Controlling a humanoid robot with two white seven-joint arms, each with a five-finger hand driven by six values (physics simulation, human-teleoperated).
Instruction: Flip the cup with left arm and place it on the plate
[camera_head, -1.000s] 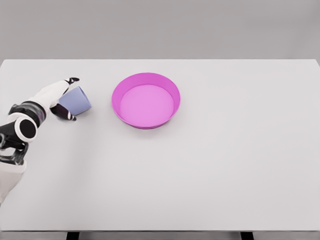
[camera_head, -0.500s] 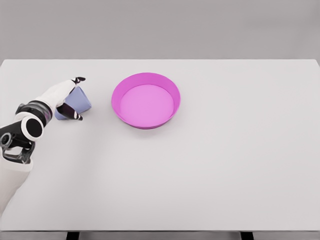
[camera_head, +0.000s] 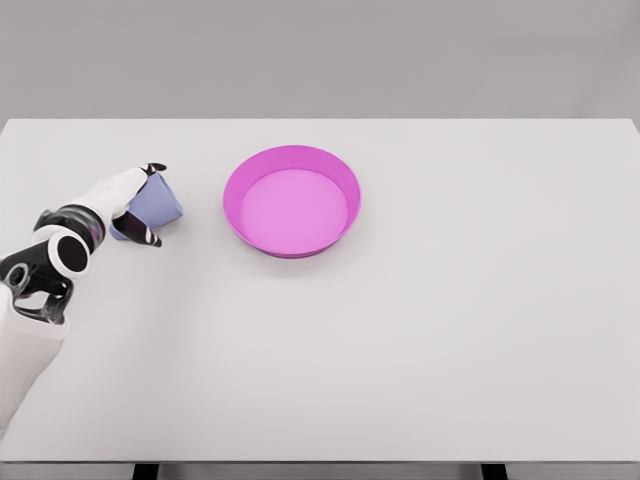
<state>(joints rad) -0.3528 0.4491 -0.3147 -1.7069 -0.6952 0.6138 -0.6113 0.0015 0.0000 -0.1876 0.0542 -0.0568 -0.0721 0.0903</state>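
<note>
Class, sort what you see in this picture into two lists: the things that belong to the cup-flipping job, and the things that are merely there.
Belongs to the job:
- left hand, open around the cup
- cup, pale blue, lying on its side on the table
- plate, pink, nothing on it

Merely there:
- table, white; nothing else lies on it

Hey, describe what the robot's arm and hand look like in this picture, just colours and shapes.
Only the left arm shows: smooth white shells, with a round black-ringed joint and dark banding near the wrist. The left hand is white with black fingertips. No cables or markings are visible.
</note>
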